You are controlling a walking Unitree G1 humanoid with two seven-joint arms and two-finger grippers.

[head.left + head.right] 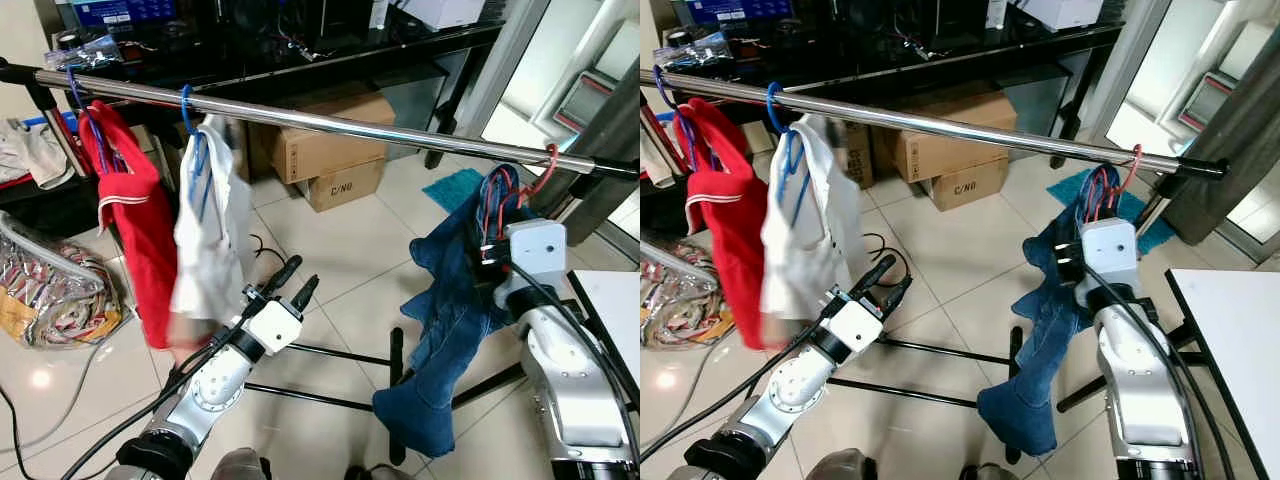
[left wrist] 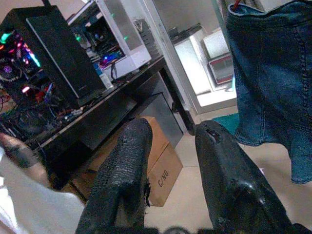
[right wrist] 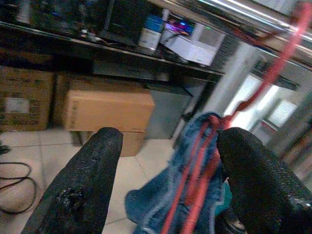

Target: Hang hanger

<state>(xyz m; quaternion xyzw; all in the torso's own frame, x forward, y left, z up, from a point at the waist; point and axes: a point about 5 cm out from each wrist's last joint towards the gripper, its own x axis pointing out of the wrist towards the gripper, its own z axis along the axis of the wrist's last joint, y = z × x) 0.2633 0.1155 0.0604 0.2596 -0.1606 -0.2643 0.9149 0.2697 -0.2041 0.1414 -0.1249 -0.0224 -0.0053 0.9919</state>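
While my head camera looks down at the rail [image 1: 330, 122], I see three garments hanging from it. A red shirt [image 1: 135, 225] hangs near the rail's left end, a white shirt [image 1: 210, 240] on a blue hanger [image 1: 192, 135] just right of it, and blue jeans [image 1: 450, 320] on a red hanger [image 1: 535, 175] near the rail's right end. The red hanger's hook sits over the rail, so the task's thing is up on the rail with the jeans draped below it.

My left tool [image 1: 290, 280] is below the rail, just right of the white shirt's hem and not touching it. Its fingers [image 2: 124, 180] are spread with nothing between them.

My right tool [image 3: 168, 180] is raised close under the rail's right end, against the jeans. In the right wrist view its two fingers are spread wide, with the red hanger's wires and the denim lying in the gap between them; I cannot tell whether either finger touches the hanger.

Behind the rail, cardboard boxes [image 1: 325, 150] sit on the tiled floor [image 1: 340, 260] under a dark surface [image 1: 300, 50]. A patterned bag [image 1: 50, 290] lies on the floor left of the red shirt.
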